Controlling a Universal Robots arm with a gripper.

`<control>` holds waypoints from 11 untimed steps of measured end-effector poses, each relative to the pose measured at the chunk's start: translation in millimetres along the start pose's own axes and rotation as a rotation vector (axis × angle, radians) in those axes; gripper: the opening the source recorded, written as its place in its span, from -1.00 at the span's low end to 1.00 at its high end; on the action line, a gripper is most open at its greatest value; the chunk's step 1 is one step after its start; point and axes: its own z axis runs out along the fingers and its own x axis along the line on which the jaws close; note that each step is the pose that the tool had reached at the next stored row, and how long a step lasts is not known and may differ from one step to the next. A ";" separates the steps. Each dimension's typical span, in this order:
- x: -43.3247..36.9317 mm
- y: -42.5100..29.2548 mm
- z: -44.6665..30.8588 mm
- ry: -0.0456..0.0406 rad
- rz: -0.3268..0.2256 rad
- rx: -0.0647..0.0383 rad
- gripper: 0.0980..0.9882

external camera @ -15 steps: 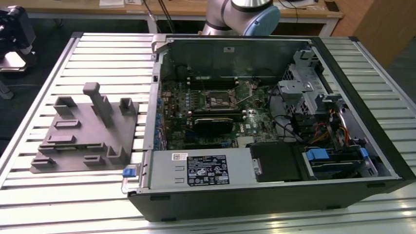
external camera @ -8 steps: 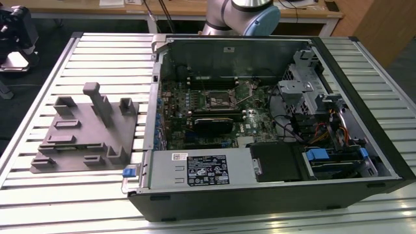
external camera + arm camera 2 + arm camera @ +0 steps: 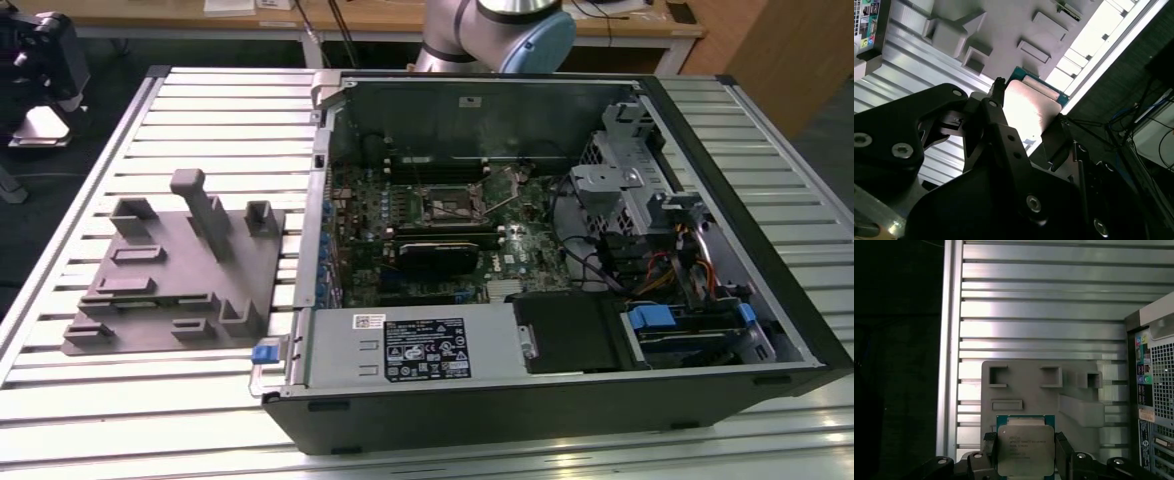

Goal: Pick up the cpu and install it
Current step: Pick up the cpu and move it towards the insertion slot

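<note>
The cpu (image 3: 1025, 449), a flat square chip with a pale silver top and a green rim, sits between my gripper's (image 3: 1025, 452) two black fingers (image 3: 990, 447), which are shut on its opposite edges. In the second wrist view the cpu (image 3: 1029, 107) shows its bright metal face in the gripper (image 3: 1026, 117). It hangs well above the grey plastic tray (image 3: 1044, 390) with upright blocks. In the exterior view the same tray (image 3: 174, 270) lies at the left of the open computer case (image 3: 747, 240). The dark socket frame (image 3: 445, 205) with its wire lever sits on the motherboard inside.
The slatted metal table (image 3: 1039, 305) carries everything; its edge (image 3: 946, 340) drops to dark floor. The case's rear panel (image 3: 1154, 390) stands close beside the tray. Drive cages and cables (image 3: 654, 230) fill the case's right side in the exterior view. The arm's base (image 3: 501, 30) rises behind.
</note>
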 end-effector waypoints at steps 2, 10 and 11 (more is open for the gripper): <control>-2.4 0.0 0.1 0.0000 0.000 0.000 0.00; -12.3 0.1 0.3 0.0000 0.000 0.000 0.00; -13.5 0.1 0.3 0.0000 0.000 0.000 0.00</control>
